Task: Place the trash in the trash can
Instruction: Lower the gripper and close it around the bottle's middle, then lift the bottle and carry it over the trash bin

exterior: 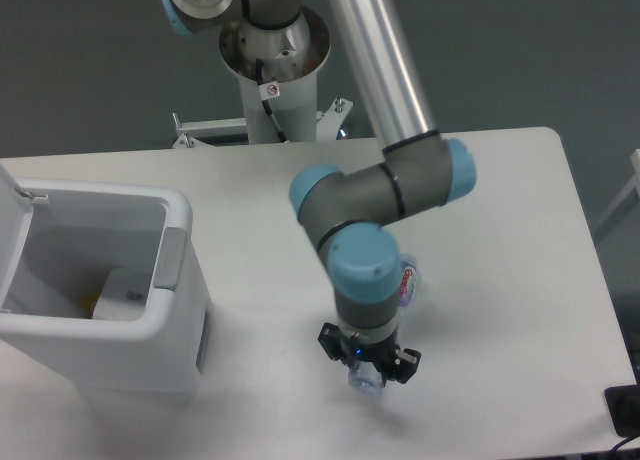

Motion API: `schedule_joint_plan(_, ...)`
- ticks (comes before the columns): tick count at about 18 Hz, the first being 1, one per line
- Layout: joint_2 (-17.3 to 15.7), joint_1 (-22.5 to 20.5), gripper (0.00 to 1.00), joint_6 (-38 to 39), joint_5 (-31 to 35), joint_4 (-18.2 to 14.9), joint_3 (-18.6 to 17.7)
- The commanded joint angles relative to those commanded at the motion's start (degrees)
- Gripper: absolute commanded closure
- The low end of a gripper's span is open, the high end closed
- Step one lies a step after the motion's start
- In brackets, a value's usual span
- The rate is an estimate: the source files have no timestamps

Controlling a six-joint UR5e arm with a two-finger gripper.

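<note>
While the lid of the trash can [100,280] stands open at the bench's left edge, with a pale lump lying inside that may be the paper packet, the crushed bottle [405,283] is not yet in. It is near the bench's front edge, right of the middle, mostly hidden beneath the arm's wrist. The gripper [367,368] sits over the bottle's lower end, fingers either side of the clear plastic; whether it is clamped, I cannot tell. Carrying and dropping remain.
</note>
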State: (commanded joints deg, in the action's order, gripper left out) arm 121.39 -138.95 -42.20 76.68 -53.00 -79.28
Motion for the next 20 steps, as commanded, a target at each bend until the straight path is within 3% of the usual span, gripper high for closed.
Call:
schedule_joint_plan(3, -1.5, -3.0, 0.57, 6.4, -14.7, 0.1, 3.2)
schedule_joint_plan(9, -3.5, -5.2, 0.57, 13.3, -28.0, 0.3, 11.8)
schedule_joint_plan(14, -5.9, -5.0, 0.57, 14.1, -38.8, 0.6, 13.6)
schedule_joint_plan(20, -8.6, -3.5, 0.57, 14.2, -47.3, 0.7, 13.7)
